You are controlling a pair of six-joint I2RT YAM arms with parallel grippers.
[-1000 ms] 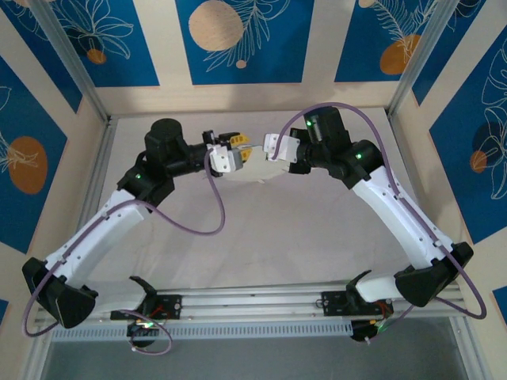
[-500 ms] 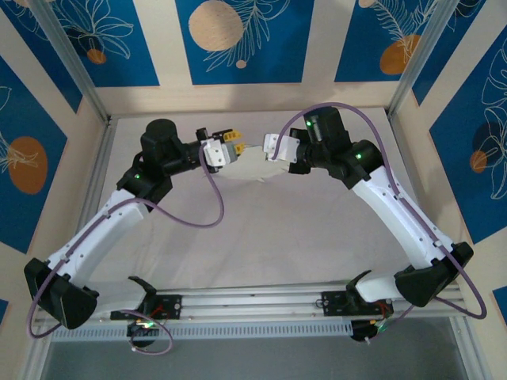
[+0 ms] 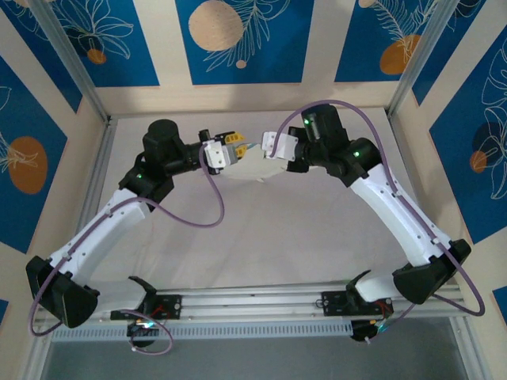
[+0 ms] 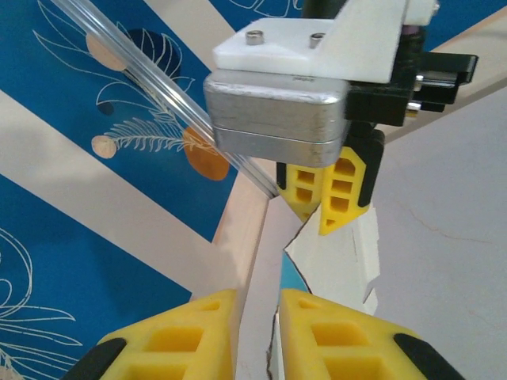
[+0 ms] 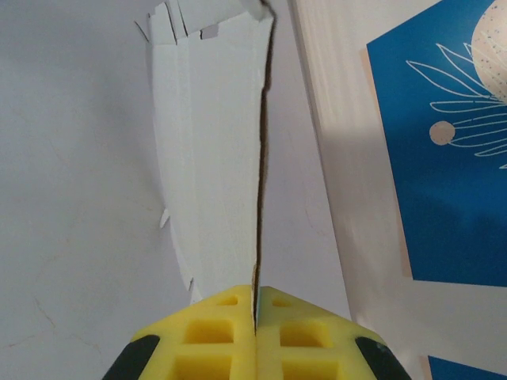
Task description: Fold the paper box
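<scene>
The paper box — a thin die-cut card sheet, white with a light-blue face — is held upright over the pale counter, far centre. The right hand grips its edge. The left hand, nearly closed, has re-positioned at the opposite edge — hold unconfirmed. Fold likely just starting.

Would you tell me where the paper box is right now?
In the top view, the paper box is near the far wall, between the left tool and the right tool, which pinches its edge.
</scene>
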